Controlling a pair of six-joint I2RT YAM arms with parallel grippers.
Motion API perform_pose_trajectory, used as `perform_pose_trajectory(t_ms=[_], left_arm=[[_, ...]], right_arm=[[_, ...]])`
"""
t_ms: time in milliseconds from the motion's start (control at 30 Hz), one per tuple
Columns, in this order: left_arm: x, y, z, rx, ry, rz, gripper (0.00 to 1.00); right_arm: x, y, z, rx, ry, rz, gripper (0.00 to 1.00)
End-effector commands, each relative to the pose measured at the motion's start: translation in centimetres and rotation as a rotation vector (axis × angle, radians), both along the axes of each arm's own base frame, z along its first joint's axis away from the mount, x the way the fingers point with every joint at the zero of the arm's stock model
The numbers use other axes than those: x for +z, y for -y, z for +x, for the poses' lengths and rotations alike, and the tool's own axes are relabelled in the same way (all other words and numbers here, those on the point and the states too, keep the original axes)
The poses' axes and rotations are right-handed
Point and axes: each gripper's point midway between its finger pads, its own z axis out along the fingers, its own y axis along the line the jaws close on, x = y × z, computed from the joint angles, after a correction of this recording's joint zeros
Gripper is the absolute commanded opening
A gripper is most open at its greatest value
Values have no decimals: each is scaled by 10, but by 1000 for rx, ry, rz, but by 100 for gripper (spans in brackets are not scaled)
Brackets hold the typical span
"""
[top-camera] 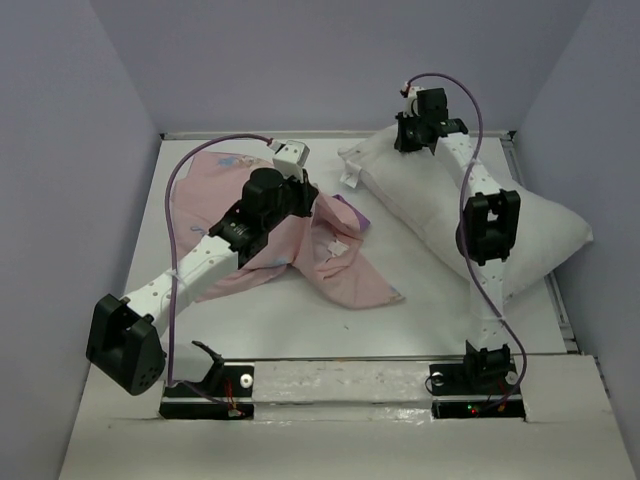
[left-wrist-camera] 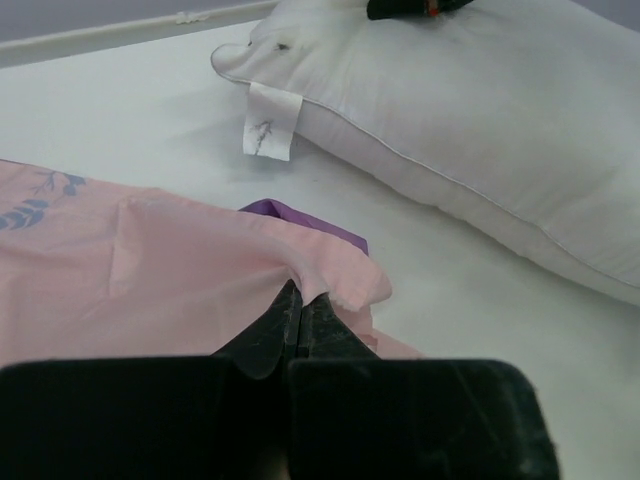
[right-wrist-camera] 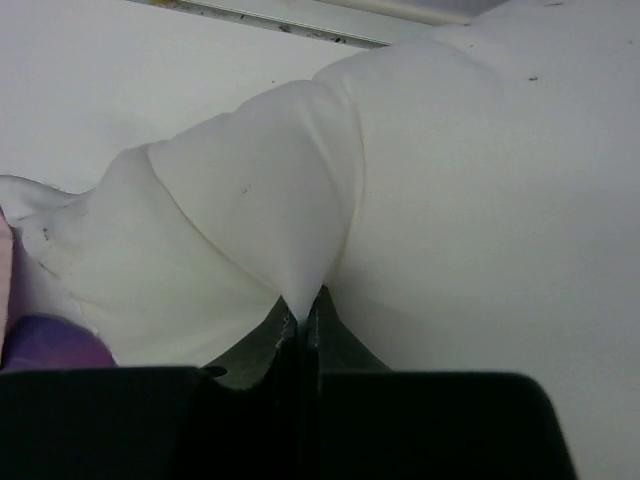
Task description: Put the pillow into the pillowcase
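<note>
The white pillow (top-camera: 520, 225) lies diagonally at the back right, its small tag (top-camera: 351, 179) at the far-left corner. It also shows in the left wrist view (left-wrist-camera: 470, 110) with the tag (left-wrist-camera: 271, 121). The pale pink pillowcase (top-camera: 345, 265) lies crumpled at centre-left, a purple inner side (left-wrist-camera: 300, 217) showing at its edge. My left gripper (left-wrist-camera: 302, 300) is shut on a fold of the pillowcase (left-wrist-camera: 180, 280). My right gripper (right-wrist-camera: 302, 310) is shut on a pinch of the pillow's fabric (right-wrist-camera: 270, 200) near its far end (top-camera: 420, 135).
The white table (top-camera: 420, 320) has a raised rim at the back (top-camera: 330, 135) and on the right side (top-camera: 560, 300). Purple cables loop over both arms. Lilac walls close in on three sides.
</note>
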Motion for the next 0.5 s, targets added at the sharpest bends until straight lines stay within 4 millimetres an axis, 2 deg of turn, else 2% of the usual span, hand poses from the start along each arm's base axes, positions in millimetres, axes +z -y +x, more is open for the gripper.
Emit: perform_pose_trajectory(t_ms=[0, 33, 67, 100, 133, 167, 233, 267, 300, 333, 367, 400, 467], left_arm=[[15, 2, 1, -17, 48, -53, 0], [16, 1, 1, -16, 47, -57, 0], [17, 1, 2, -18, 48, -59, 0], [17, 0, 2, -18, 44, -63, 0], [18, -1, 3, -17, 44, -71, 0], [16, -1, 4, -15, 34, -84, 0], [18, -3, 7, -25, 26, -113, 0], [20, -2, 7, -35, 14, -136, 0], [22, -9, 12, -17, 17, -148, 0], [21, -12, 13, -8, 7, -169, 0], [24, -15, 15, 0, 8, -184, 0], [25, -17, 16, -2, 7, -200, 0], [32, -26, 24, 18, 18, -226, 0]], right_arm=[[156, 6, -39, -20, 282, 161, 0], [194, 4, -49, 0, 396, 196, 0], [187, -1, -71, 28, 372, 232, 0], [207, -4, -92, 60, 411, 263, 0], [262, -5, -132, 108, 527, 297, 0], [243, -15, -157, 165, 466, 350, 0], [256, -24, -198, 245, 515, 423, 0], [244, -36, -245, 354, 490, 489, 0], [253, -42, -264, 424, 555, 518, 0], [264, -51, -310, 561, 589, 557, 0], [231, -57, -329, 603, 502, 617, 0], [228, -61, -348, 665, 496, 649, 0], [234, -67, -386, 804, 541, 676, 0]])
